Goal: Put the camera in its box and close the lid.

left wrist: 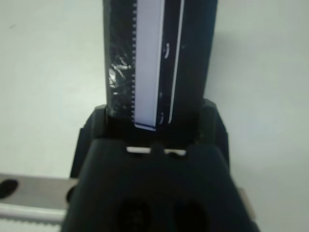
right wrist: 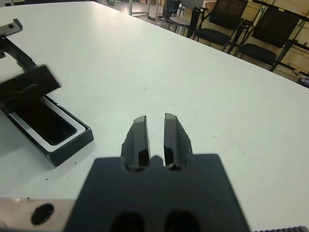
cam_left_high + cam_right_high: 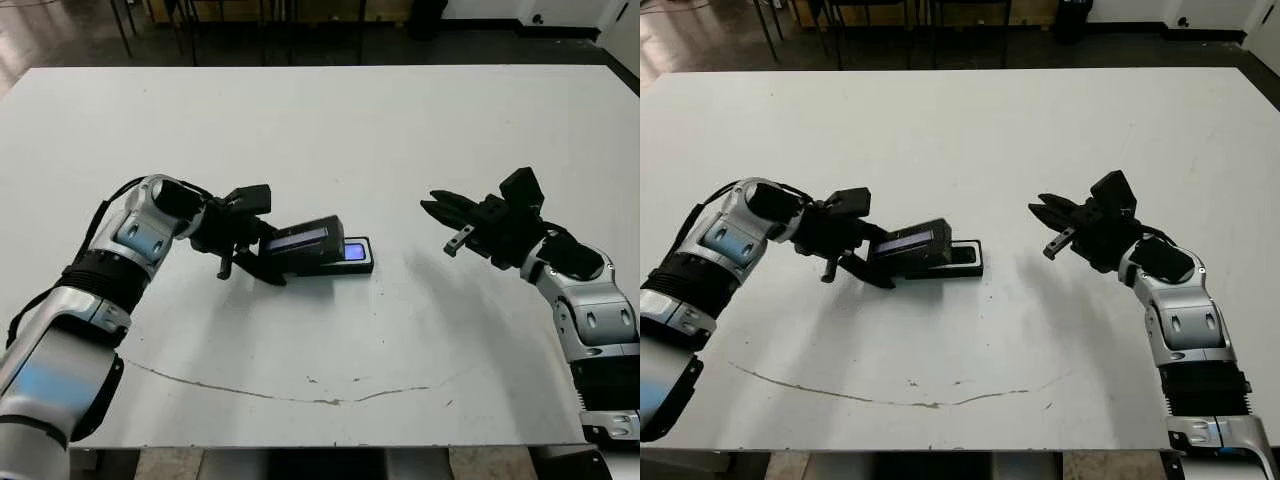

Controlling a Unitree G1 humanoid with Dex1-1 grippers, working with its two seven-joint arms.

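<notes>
A: Where was the camera?

B: In the box, near the middle of the tabletop. Its bluish patch showed at the end of the box farthest from the left tool.

A: And the lid?

B: Gripped in the left tool, tilted over the box, its low edge at the box's near end and its far edge raised. I'd judge that slant was meant to let it hinge down onto the box.

A: So the box wasn't closed?

B: Not yet; part of it lay uncovered beyond the lid.

A: The right tool?

B: Well to the right of the box, off the tabletop, empty, fingers a narrow slit apart. Probably kept clear so the left had room.
</notes>
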